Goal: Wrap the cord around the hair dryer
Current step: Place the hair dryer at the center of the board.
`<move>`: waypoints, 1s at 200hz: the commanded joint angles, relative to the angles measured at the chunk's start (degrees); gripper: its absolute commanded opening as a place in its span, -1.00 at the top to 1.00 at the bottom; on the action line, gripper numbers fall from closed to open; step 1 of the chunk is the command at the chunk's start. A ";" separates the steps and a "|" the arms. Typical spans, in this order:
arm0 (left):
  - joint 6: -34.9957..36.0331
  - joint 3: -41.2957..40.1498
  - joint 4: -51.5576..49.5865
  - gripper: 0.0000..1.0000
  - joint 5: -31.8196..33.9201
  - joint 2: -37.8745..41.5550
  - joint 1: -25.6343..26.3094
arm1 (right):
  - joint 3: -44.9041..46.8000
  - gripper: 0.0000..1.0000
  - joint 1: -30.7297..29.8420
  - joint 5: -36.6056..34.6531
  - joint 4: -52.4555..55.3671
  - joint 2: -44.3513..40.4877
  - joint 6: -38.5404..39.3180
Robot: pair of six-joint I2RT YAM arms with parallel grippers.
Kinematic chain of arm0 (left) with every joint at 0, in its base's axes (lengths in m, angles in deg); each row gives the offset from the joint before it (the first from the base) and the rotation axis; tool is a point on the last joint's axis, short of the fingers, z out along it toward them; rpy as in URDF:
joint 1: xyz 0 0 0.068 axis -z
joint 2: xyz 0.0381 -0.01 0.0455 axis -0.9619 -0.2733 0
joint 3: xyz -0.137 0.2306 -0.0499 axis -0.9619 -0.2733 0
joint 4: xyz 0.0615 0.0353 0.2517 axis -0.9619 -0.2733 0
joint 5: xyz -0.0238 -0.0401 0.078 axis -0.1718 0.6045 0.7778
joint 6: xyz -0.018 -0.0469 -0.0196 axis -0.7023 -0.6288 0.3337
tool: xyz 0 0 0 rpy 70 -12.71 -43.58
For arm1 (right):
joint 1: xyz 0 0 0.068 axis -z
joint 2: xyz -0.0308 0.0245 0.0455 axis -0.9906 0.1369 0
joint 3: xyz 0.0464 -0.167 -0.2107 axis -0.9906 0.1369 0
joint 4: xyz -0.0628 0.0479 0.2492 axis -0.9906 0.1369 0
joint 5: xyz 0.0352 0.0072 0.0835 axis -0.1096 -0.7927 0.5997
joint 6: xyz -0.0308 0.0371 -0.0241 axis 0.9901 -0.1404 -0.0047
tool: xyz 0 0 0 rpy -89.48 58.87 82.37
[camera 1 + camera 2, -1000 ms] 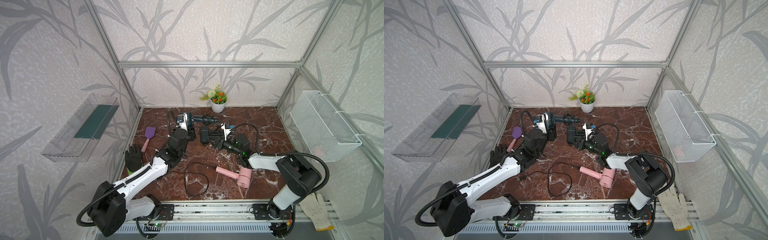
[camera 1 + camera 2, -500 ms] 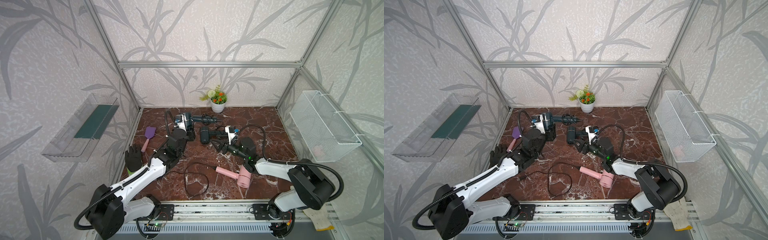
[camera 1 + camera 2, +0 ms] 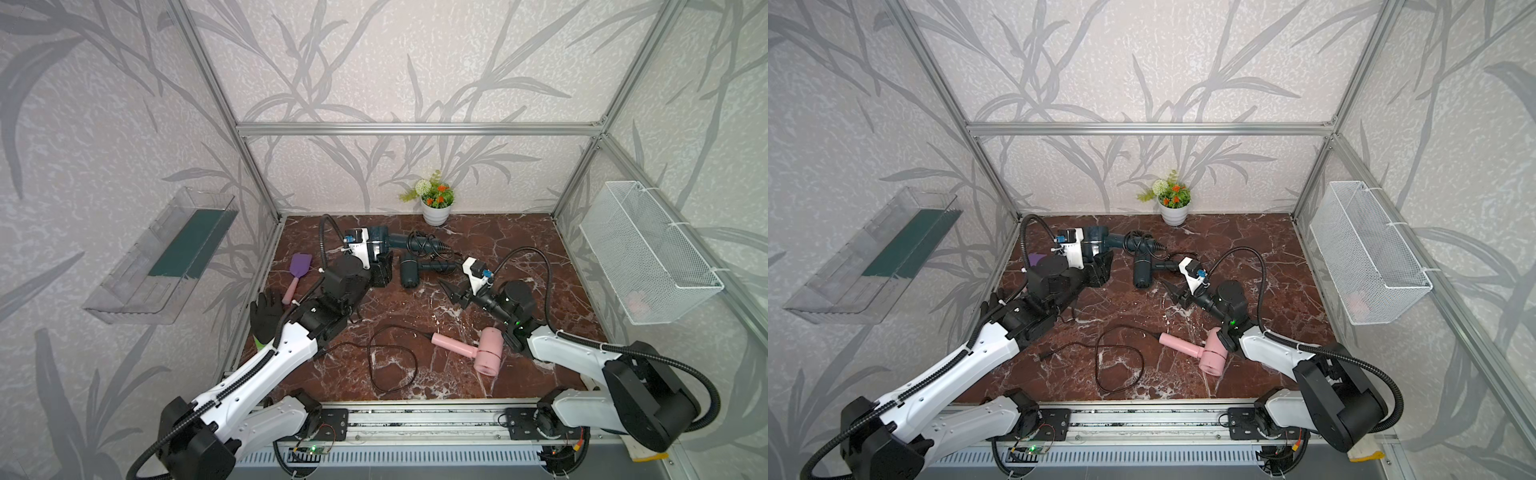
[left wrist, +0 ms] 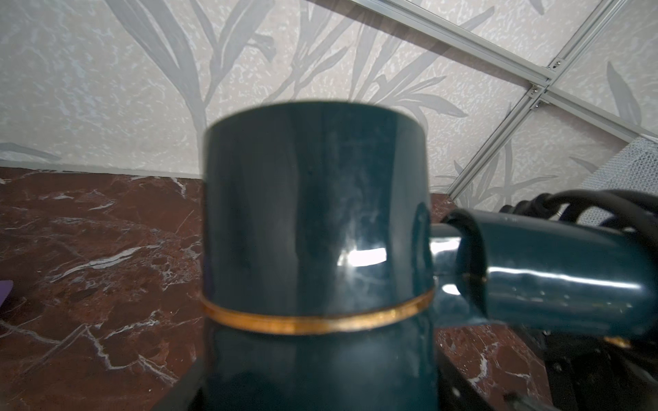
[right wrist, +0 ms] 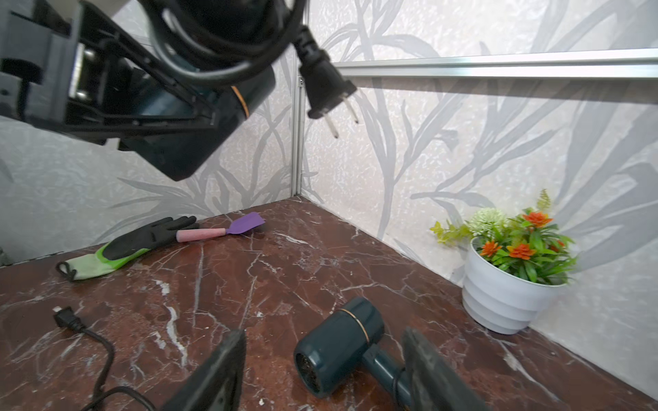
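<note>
— Your left gripper (image 3: 382, 262)?
— You're clamping the dark teal plastic hair dryer (image 3: 395, 241), black cord (image 3: 420, 244) coiling round its handle, in the air above the red marble tabletop.
— Your right gripper (image 3: 451, 291)?
— Hanging open near the second teal hair dryer (image 3: 409, 273).

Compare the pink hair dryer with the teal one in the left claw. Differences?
Colour: the pink hair dryer is pale pink; the held teal hair dryer is dark teal with a gold ring.
Cord: the pink dryer's cord trails loose over the marble table; the teal dryer's cord is coiled round its handle.
Support: pink lies free; teal is gripped by the left claw.
Both are corded, T-shaped.
</note>
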 commanded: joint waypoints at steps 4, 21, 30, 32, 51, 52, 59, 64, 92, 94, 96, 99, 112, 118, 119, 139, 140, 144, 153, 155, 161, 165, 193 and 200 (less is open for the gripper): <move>-3.48 0.77 -3.43 1.00 -2.10 2.98 0.60 | -0.01 -0.40 0.99 0.78 -2.11 -2.25 1.88; -4.03 -2.03 -3.94 1.00 -1.30 5.42 1.50 | 1.32 -0.40 1.22 0.39 1.91 -5.91 3.86; -4.70 -3.44 -4.54 1.00 -0.83 6.68 1.70 | 1.81 -0.40 1.23 0.63 4.85 -7.85 5.62; -4.75 -3.71 -4.66 1.00 -0.73 6.94 1.74 | 1.85 -0.40 1.22 0.82 5.44 -8.22 6.10; -5.71 -4.95 -6.02 1.00 -0.82 8.43 2.01 | 2.13 -0.39 1.27 3.63 8.79 -10.14 8.96; -5.72 -5.00 -6.14 1.00 -0.88 8.49 2.06 | 2.13 -0.39 1.29 3.72 8.80 -10.15 9.00; -5.95 -4.98 -6.60 1.00 -1.38 8.91 2.19 | 2.22 -0.40 1.24 4.74 8.24 -9.88 9.64; -6.10 -4.97 -7.04 1.00 -1.64 9.06 2.48 | 2.17 -0.40 1.27 5.49 7.36 -9.46 9.98; -6.96 -5.00 -8.37 1.00 -2.49 10.23 3.83 | 0.46 -0.40 1.26 9.75 -0.18 -3.81 9.67; -7.03 -4.98 -8.43 1.00 -2.51 10.27 3.96 | 0.35 -0.40 1.27 10.02 -1.09 -3.12 9.44; -7.05 -4.95 -8.54 1.00 -2.47 10.30 4.13 | 0.26 -0.40 1.30 10.17 -2.04 -2.42 9.19; -7.01 -4.91 -8.71 1.00 -2.51 10.30 4.31 | 0.06 -0.40 1.25 10.59 -3.53 -1.37 8.82; -6.97 -4.63 -9.53 1.00 -2.34 10.39 5.03 | -0.95 -0.39 1.15 12.04 -10.16 3.02 6.97; -6.97 -4.54 -9.88 1.00 -2.17 10.44 5.32 | -1.69 -0.40 1.13 12.45 -12.49 5.02 6.14; -6.97 -4.54 -9.96 1.00 -2.16 10.46 5.38 | -1.84 -0.40 1.09 12.52 -12.74 5.29 6.01; -7.23 -4.59 -10.73 1.00 -1.90 10.83 6.02 | -4.51 -0.39 -0.05 12.81 -16.01 9.35 5.89; -7.28 -4.56 -10.69 1.00 -1.90 10.88 6.00 | -4.66 -0.39 -0.16 12.79 -16.13 9.53 5.93; -7.28 -4.48 -10.87 1.00 -1.81 10.98 6.07 | -5.15 -0.39 -0.38 12.77 -16.58 10.11 5.93; -7.41 -4.52 -11.12 1.00 -1.79 11.10 6.14 | -6.11 -0.39 -1.03 12.69 -17.45 11.51 6.06; -7.41 -4.51 -11.19 1.00 -1.74 11.10 6.19 | -6.30 -0.39 -1.12 12.58 -17.64 11.83 6.06; -7.39 -4.30 -11.33 1.00 -1.72 11.13 6.23 | -6.79 -0.39 -1.49 12.42 -18.37 12.71 5.99; -7.40 -4.27 -11.41 1.00 -1.72 11.10 6.23 | -7.03 -0.39 -1.63 12.36 -18.97 13.27 5.94; -7.54 -4.27 -11.53 1.00 -1.81 11.10 6.32 | -8.53 -0.39 -3.37 12.32 -20.75 15.48 6.27; -7.64 -4.27 -11.46 1.00 -1.89 11.00 6.32 | -8.84 -0.39 -3.92 12.34 -20.77 15.75 6.38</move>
